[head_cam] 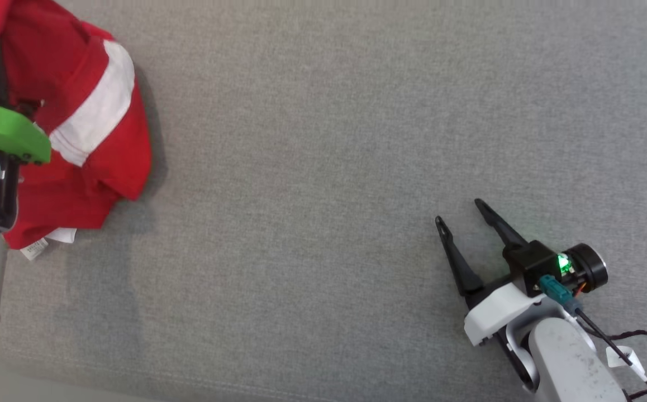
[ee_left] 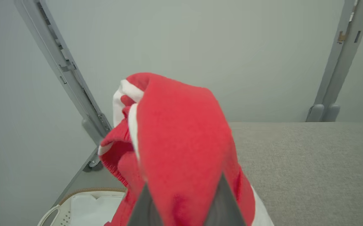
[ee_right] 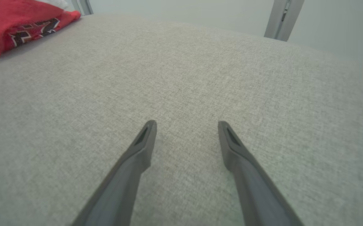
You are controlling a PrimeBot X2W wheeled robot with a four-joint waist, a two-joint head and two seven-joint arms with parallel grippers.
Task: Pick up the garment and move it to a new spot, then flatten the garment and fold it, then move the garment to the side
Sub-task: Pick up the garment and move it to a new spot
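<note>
One red jersey T-shirt (head_cam: 100,139) with white sleeve panels, on one grey fabric-covered bench (head_cam: 323,167). One patch of black-and-white block lettering (ee_right: 34,29) shows on the shirt, and one small white label (head_cam: 34,249) at its edge. Two pale robot arms (head_cam: 569,357) are in frame, each with one pincer: the left pincer (ee_left: 184,180) and the right pincer (head_cam: 458,211), two long dark fingers (ee_right: 137,157) apiece, four in all. One bright green plastic cover (head_cam: 5,131) on the left arm. Past the bench: one white perforated plastic basket (ee_left: 53,212) and two grey metal frame uprights (ee_left: 71,81), one to each side.
</note>
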